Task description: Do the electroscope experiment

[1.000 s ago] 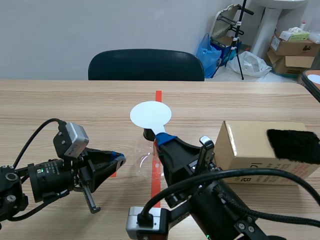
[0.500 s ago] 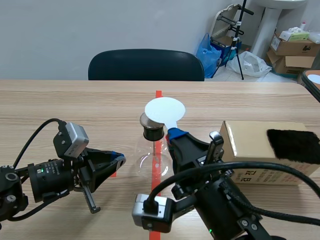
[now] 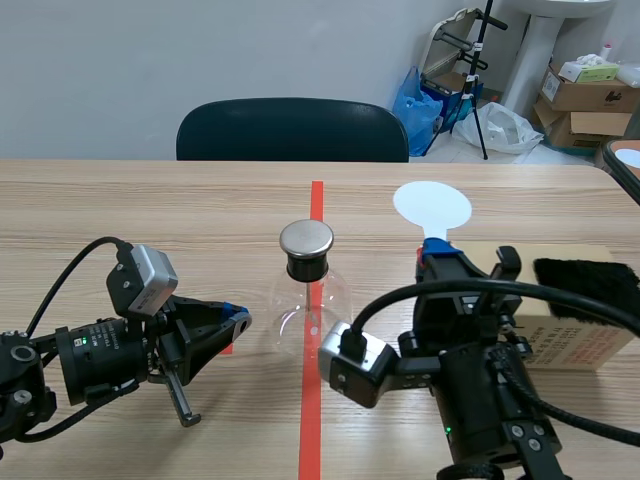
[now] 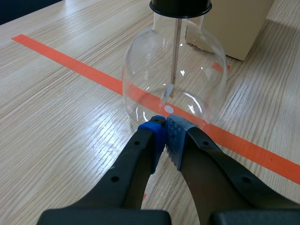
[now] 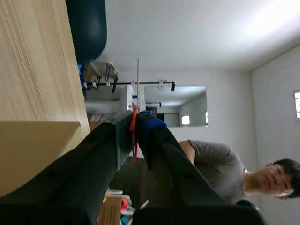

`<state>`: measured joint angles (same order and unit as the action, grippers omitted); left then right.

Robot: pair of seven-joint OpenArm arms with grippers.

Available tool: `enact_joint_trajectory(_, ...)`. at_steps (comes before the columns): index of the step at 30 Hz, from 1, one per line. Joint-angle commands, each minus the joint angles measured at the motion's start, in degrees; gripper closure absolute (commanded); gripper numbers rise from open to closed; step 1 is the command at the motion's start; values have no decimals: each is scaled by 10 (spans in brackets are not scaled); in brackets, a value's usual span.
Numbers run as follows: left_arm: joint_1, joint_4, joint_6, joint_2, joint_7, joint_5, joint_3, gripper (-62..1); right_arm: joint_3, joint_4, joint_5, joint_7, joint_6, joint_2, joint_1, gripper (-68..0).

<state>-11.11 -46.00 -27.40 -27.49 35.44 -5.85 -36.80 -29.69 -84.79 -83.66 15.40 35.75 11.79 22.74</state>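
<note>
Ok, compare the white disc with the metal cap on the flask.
The white disc is matt white; the metal cap is shiny grey. The white disc is level, gripped by its stem in the right hand; the metal cap lies flat on the black stopper of the flask. Both are round.

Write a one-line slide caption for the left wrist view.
Left gripper, shut, close before the round glass flask, with the metal rod hanging inside.

Bright, even light, possibly overhead, flask (image 4: 140,84) glints
</note>
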Motion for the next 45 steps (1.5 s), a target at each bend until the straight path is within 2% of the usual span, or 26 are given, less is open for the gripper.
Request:
enact_joint_trajectory(1, -2, -14, -2, 0, 8, -5, 2, -32, 5, -6, 0, 17, 6, 3, -7, -17)
enact_joint_trajectory(11, -2, -14, -2, 0, 8, -5, 2, -32, 5, -6, 0, 98, 6, 3, -7, -17)
enact_joint_trajectory(25, -2, -14, -2, 0, 8, -5, 2, -32, 5, -6, 0, 104, 6, 3, -7, -17)
enact_joint_trajectory(34, -2, -14, -2, 0, 8, -5, 2, -32, 5, -9, 0, 18, 6, 3, -7, -17)
enact_joint_trajectory(38, -2, -14, -2, 0, 8, -5, 2, -32, 5, -16, 0, -34, -24, 3, -7, -17)
enact_joint_trajectory(45, -2, -14, -2, 0, 8, -5, 2, -32, 5, -17, 0, -116, -24, 3, -7, -17)
